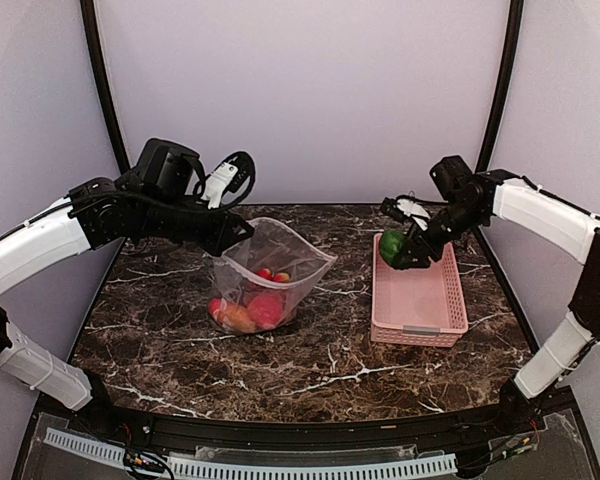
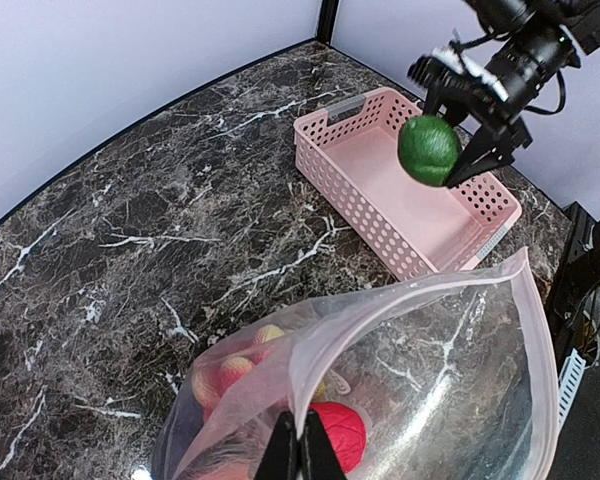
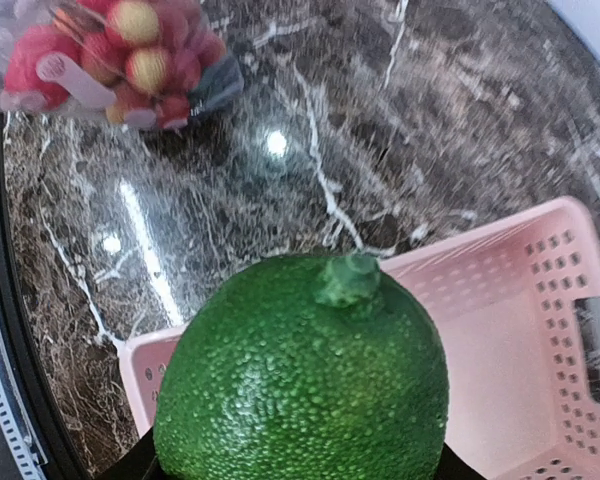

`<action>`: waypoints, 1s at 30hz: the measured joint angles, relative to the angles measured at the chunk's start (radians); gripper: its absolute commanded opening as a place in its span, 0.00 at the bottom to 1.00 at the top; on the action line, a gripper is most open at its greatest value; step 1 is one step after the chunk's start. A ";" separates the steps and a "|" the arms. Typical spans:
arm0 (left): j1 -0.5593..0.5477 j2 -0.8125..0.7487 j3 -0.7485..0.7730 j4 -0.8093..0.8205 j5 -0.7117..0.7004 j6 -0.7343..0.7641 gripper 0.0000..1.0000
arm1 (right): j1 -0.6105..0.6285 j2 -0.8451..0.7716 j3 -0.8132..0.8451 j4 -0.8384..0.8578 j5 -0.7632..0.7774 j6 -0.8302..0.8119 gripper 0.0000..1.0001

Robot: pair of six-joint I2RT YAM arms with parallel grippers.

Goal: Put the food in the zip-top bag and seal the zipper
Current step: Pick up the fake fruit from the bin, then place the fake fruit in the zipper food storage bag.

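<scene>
Left fingers (image 2: 280,460) pinched shut on the rim of the zip-top bag (image 1: 280,262), its mouth gaping toward 2 o'clock, with red and orange food (image 1: 265,310) at its bottom, mid-surface (image 1: 360,370). Right fingers (image 1: 412,252) clamped on the round green fruit (image 1: 391,245), stem pointing away from them, above the 12 o'clock end of the pink basket (image 1: 420,295); bare marble lies between bag and basket

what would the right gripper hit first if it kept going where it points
Probably the pink basket: the right gripper, shut on the green fruit, points down at its far left corner. Depth is unclear; it might meet the table instead.
</scene>
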 measured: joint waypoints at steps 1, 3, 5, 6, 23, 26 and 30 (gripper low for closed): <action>0.000 0.000 0.000 0.002 0.000 -0.001 0.01 | 0.002 -0.021 0.032 -0.008 -0.004 -0.001 0.50; 0.000 0.001 0.000 0.004 0.000 -0.004 0.01 | 0.011 -0.047 0.113 -0.026 -0.009 -0.003 0.50; 0.000 0.005 0.000 0.008 0.000 -0.007 0.01 | 0.030 -0.052 0.193 -0.039 -0.016 -0.004 0.50; 0.000 0.008 0.000 0.010 0.000 -0.008 0.01 | 0.043 -0.052 0.235 -0.040 -0.025 -0.004 0.51; 0.000 0.018 0.000 0.017 0.000 -0.036 0.01 | 0.415 0.050 0.560 -0.045 -0.170 0.020 0.53; 0.000 0.015 0.000 0.018 0.000 -0.038 0.01 | 0.457 0.084 0.579 -0.043 -0.175 0.021 0.54; 0.000 0.009 0.000 0.018 0.000 -0.039 0.01 | 0.497 0.124 0.598 -0.039 -0.172 0.021 0.57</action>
